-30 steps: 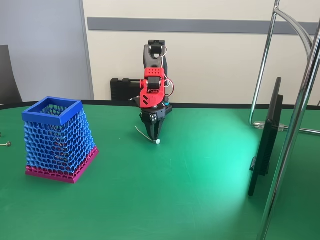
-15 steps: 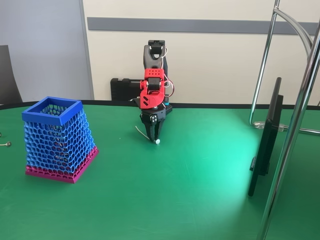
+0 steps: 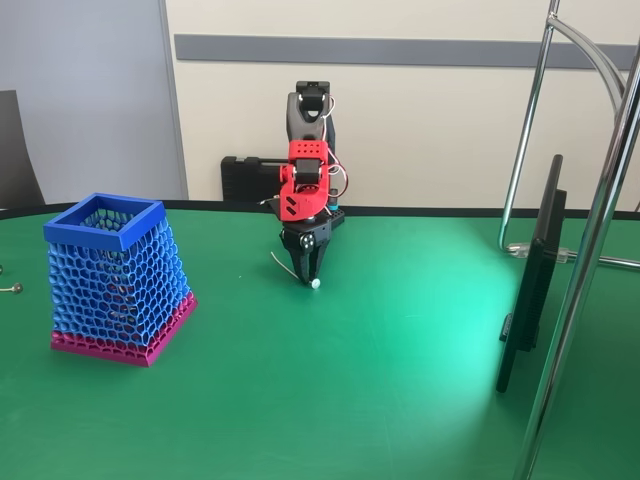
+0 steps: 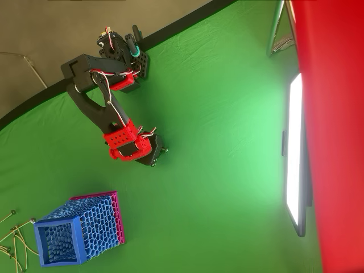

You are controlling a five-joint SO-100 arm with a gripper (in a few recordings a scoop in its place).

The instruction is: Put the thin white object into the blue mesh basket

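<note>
Fingers (image 3: pixel 306 275) pinched shut on stick (image 3: pixel 283 266), ball end low; lifting straight up before swinging to basket (image 3: pixel 118 280) seemed wise.

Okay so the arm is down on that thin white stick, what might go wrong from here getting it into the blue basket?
The thin white object sits at the very tips of the gripper, sticking out to one side, so it may slip or swing once lifted. The blue mesh basket stands tall and well to the left in the fixed view, with a narrow rim; a low carry could hit the rim, or the stick could catch and drop outside.
</note>
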